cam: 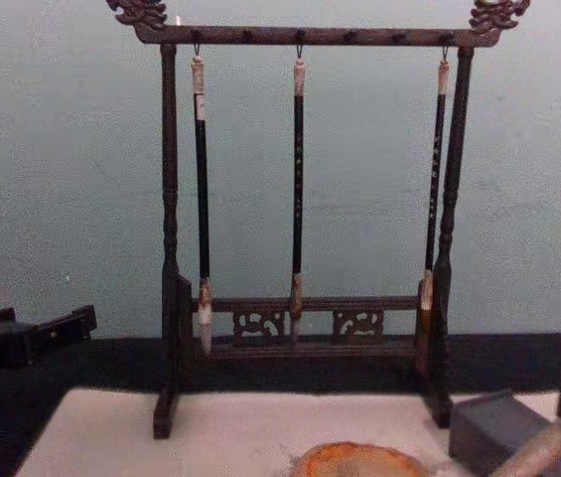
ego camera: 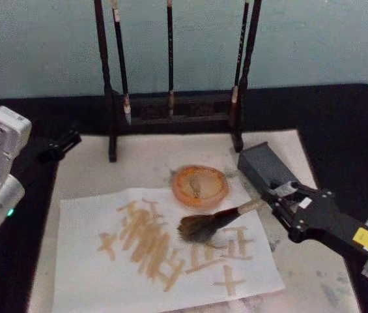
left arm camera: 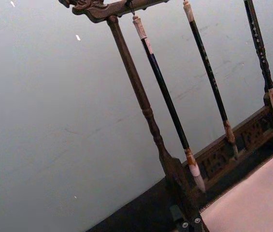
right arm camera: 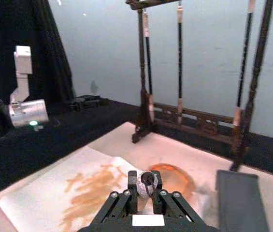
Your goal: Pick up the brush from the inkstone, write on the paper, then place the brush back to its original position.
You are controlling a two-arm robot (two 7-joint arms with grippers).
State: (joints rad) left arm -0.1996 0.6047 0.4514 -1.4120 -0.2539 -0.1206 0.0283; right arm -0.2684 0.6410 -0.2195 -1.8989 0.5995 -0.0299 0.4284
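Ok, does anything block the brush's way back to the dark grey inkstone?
Nothing visible. The right tool holds the brush on the paper; the inkstone lies bare just beyond it, the orange dish aside.

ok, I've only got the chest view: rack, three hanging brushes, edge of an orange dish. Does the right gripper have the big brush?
Observer: Yes. The right gripper is shut on the handle of the brush.
Operator: Where's the tip?
Observer: Over the paper, just in front of the dish; I can't tell if it touches.
Operator: Anything written?
Observer: Tan strokes cover the middle of the sheet.
Operator: Left side?
Observer: The left gripper sits by the table's left edge, off the paper.
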